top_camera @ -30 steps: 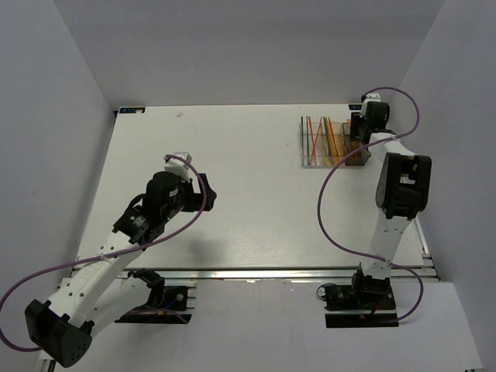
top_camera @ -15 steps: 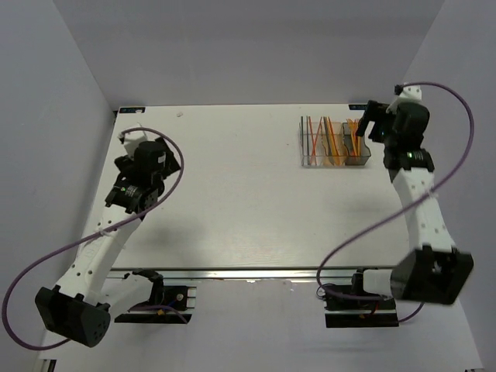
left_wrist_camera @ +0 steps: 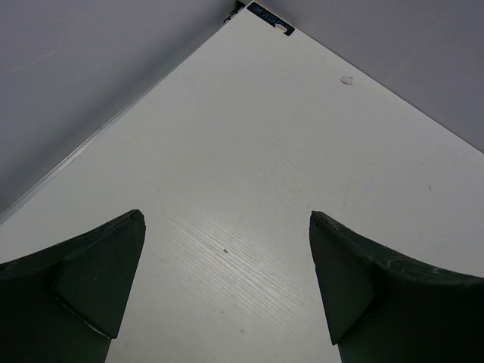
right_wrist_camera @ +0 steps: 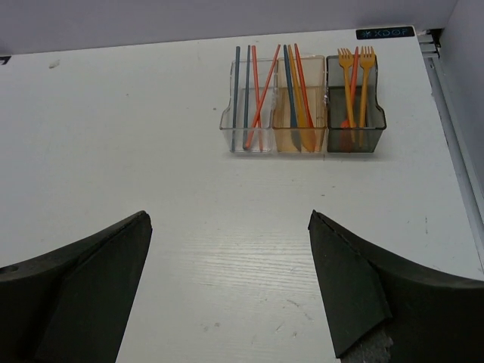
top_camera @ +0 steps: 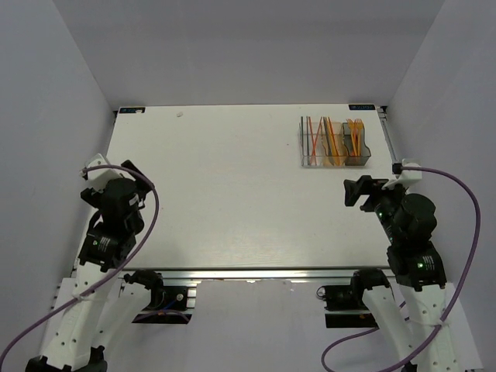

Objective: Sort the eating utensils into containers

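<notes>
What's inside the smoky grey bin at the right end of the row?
The smoky grey bin holds two orange forks, tines up, plus one redder utensil. The tinted wall dims their lower ends, so anything else at the bottom can't be told.

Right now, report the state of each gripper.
Left gripper: open, holding nothing.
Right gripper: open, holding nothing.

White, faintly grained surface (top_camera: 232,194), pale grey walls (top_camera: 232,46) on three sides, left label (top_camera: 132,111) and right label (top_camera: 361,106) at its far corners, tiny white speck (top_camera: 180,115) near the left label, metal rail (top_camera: 256,273) along its near edge.
</notes>
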